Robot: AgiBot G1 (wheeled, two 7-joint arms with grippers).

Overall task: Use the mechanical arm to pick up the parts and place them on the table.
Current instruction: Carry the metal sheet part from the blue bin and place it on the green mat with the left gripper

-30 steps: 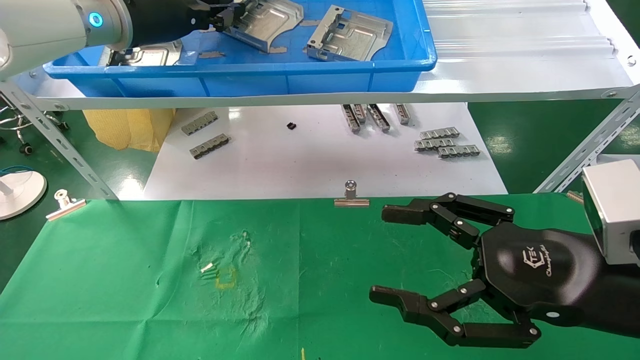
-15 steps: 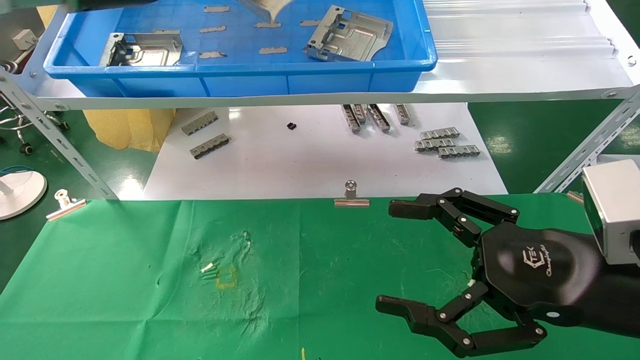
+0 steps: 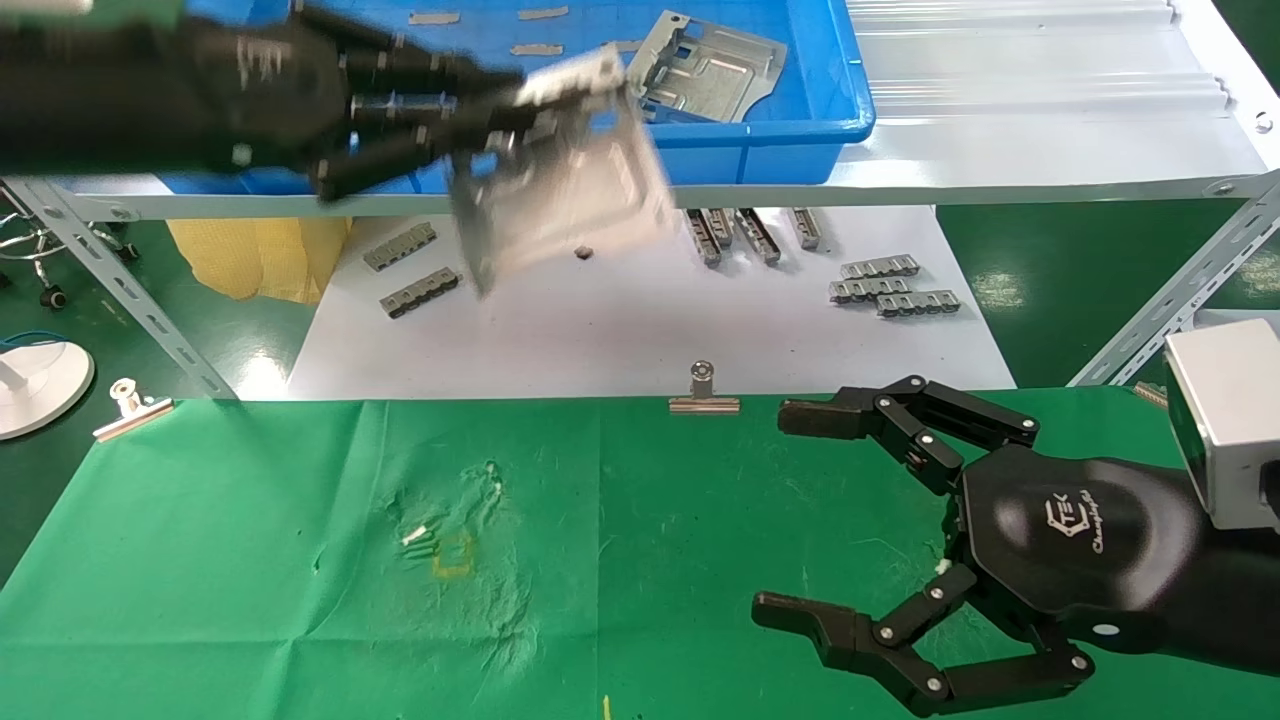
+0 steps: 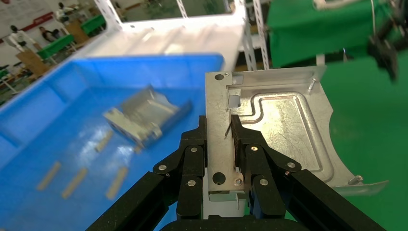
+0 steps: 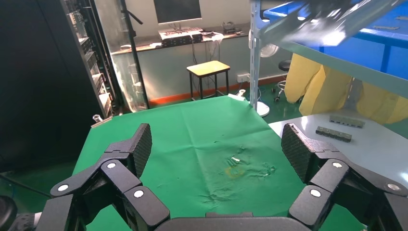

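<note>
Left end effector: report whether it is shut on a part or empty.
Shut on a part. The left end effector pinches the plate by its edge, clear of the blue tray.

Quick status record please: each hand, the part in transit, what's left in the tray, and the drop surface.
left hand: shut on a part, in the air in front of the blue tray
right hand: open, empty, over the green table
tray: one part visible, plus small strips
table: no part on it
</note>
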